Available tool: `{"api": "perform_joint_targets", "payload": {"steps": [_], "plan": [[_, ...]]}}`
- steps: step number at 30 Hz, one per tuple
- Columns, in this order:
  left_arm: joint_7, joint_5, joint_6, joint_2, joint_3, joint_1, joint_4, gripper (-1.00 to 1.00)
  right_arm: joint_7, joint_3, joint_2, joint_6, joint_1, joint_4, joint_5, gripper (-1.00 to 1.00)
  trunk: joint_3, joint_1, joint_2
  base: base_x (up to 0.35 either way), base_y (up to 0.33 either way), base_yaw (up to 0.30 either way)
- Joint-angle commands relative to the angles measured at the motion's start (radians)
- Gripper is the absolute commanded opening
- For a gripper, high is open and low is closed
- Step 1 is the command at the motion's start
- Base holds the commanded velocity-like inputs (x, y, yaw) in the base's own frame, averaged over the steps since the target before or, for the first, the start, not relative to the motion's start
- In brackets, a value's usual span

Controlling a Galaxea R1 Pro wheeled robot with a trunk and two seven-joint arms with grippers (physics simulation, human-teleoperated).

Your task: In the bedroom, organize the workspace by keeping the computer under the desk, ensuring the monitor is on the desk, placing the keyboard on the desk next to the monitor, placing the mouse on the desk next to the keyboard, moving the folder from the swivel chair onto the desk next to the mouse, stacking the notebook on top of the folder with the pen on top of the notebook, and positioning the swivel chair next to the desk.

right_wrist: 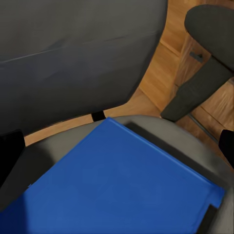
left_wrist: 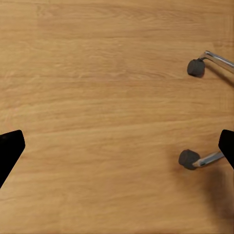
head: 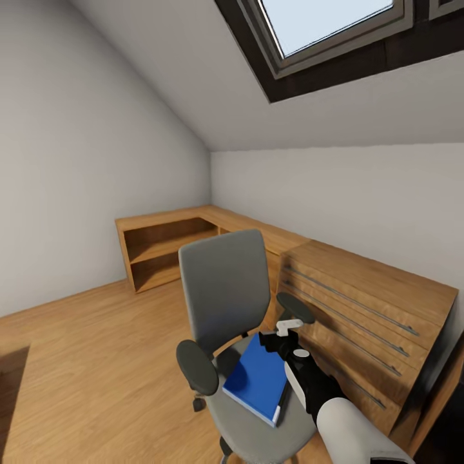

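The swivel chair [head: 222,290] stands in the middle of the head view, with a grey back, black armrests and a grey seat [right_wrist: 161,127]. A flat bright blue folder [head: 258,377] lies on the seat, also seen close up as the folder [right_wrist: 122,190] in the right wrist view. My right gripper [head: 275,339] hovers just over the folder's far corner, beside the chair's right armrest [head: 295,308]. Its jaws are open around nothing, the right gripper [right_wrist: 117,148] looking down on the folder. My left gripper [left_wrist: 117,148] is open above bare wood floor, near two chair casters [left_wrist: 188,159].
A light wooden drawer chest [head: 367,322] stands close to the chair's right side. A low wooden shelf unit [head: 167,248] runs along the far walls into the corner. Open wood floor [head: 90,361] lies left of the chair. A skylight [head: 322,26] sits in the sloped ceiling.
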Motion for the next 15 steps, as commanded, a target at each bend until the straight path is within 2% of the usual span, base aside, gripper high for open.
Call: {"api": "perform_joint_targets", "payload": {"steps": [1,6,15], "plan": [[-0.008,0.010,0.000,0.000,0.002,0.000,0.000,1.00,0.003,-0.007,0.002,0.000,0.000,-0.002,0.010,1.00,-0.004,0.004,-0.008,0.000,0.000,0.000],[-0.008,0.010,0.000,-0.001,0.002,0.000,0.000,1.00,0.002,-0.007,0.003,-0.016,0.000,-0.002,0.009,1.00,-0.021,0.023,-0.043,0.000,0.000,0.034],[-0.008,0.010,0.000,-0.001,0.002,0.000,0.000,1.00,0.002,-0.009,0.000,-0.024,0.000,-0.003,0.009,1.00,-0.055,0.058,-0.106,0.000,0.000,0.146]]}}
